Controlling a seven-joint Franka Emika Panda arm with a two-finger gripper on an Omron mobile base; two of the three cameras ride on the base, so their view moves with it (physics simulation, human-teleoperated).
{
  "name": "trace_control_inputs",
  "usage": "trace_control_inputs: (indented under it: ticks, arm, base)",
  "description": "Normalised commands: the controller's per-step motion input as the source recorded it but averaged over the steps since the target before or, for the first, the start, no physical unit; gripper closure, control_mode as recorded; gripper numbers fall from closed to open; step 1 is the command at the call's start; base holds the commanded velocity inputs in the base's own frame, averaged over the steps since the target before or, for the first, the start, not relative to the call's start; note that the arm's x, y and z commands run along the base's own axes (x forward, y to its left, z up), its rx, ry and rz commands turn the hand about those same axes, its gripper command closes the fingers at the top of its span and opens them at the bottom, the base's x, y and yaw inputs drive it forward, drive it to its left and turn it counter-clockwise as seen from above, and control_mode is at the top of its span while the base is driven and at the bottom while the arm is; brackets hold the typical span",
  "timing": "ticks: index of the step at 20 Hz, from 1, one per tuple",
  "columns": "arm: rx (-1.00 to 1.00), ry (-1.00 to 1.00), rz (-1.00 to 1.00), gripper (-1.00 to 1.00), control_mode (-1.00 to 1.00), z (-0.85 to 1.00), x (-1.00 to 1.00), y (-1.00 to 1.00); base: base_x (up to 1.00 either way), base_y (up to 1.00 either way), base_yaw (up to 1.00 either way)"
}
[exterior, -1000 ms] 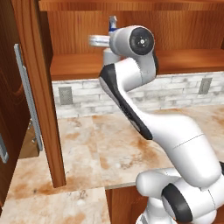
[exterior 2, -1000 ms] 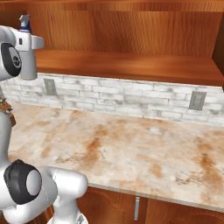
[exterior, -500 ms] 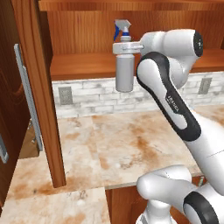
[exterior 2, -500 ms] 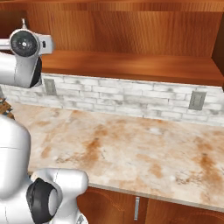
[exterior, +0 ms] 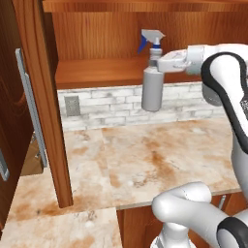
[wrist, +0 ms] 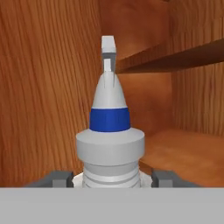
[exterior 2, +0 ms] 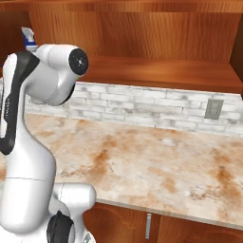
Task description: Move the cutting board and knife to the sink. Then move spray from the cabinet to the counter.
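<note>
The fingers (wrist: pixel 112 178) are clamped on the neck of the spray (exterior: pixel 153 82), one dark tip showing on each side of the bottle's ribbed collar in the hand view. The bottle hangs upright in the air, out in front of the cabinet (exterior: pixel 101 72) shelf and above the back strip of the counter (exterior: pixel 145 160), with its blue-and-white trigger at 12 o'clock and its grey body at 6 o'clock. In the left base view it sits at about 1 o'clock from the middle of the worktop.

Judging by this, the robot is on the second half of the job: the spray is off the shelf but not yet set down. What remains, it seems, is lowering the bottle onto the counter and letting go. Whether the board and knife reached the basin cannot be told here.
</note>
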Motion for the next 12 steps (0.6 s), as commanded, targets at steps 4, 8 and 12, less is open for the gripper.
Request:
trace_control_inputs:
  ticks: [4, 8, 12]
  arm:
    - [0.00, -0.04, 0.26, 1.00, -1.00, -0.17, -0.32, -0.28]
    - [0.00, -0.04, 0.27, 1.00, -1.00, -0.21, -0.14, -0.32]
    - [0.00, -0.04, 0.19, 1.00, -1.00, -0.24, -0.23, -0.29]
  base:
    - [0.00, 0.00, 0.00]
    - [0.00, 0.00, 0.00]
    - [0.00, 0.00, 0.00]
